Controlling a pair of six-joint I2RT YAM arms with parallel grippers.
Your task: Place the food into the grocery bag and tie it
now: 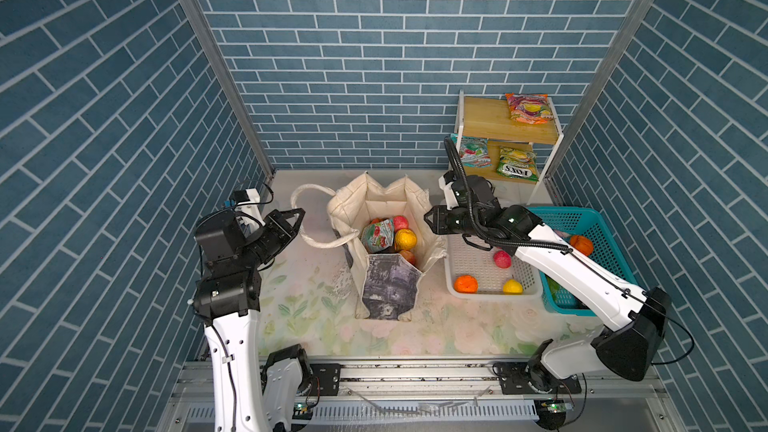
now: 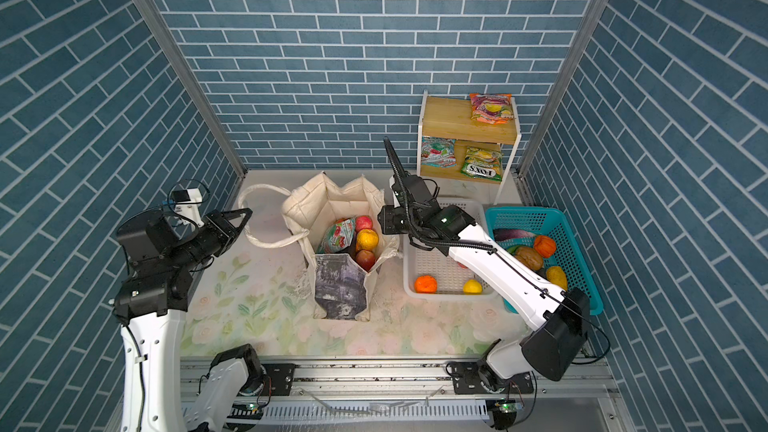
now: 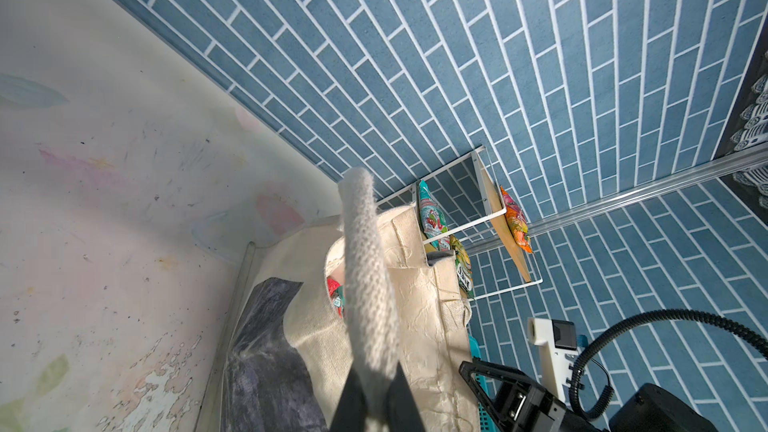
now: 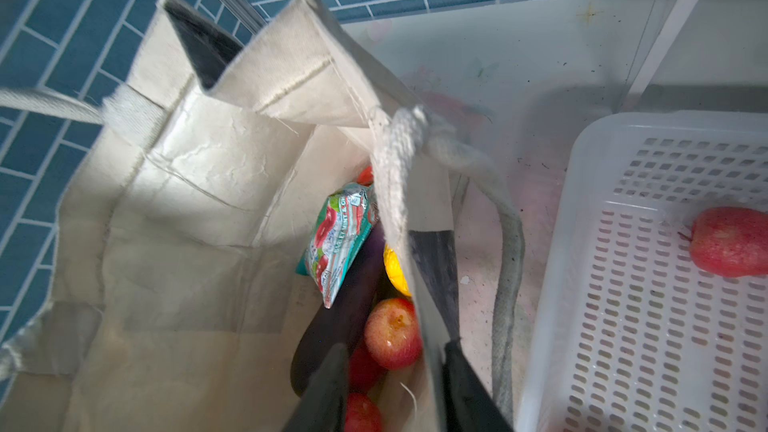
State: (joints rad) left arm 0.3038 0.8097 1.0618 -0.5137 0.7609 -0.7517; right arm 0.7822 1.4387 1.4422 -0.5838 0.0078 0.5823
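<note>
L tool clenched on strap handle of grocery bag, which stands on table betw. both tools. R tool released, jaws apart astride bag wall: one finger inside, one outside. Just below it in bag: snack packet, apple.

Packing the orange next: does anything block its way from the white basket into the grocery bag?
Nothing visible covers the grocery bag's open mouth; only the right gripper straddles its wall beside the white basket.
</note>
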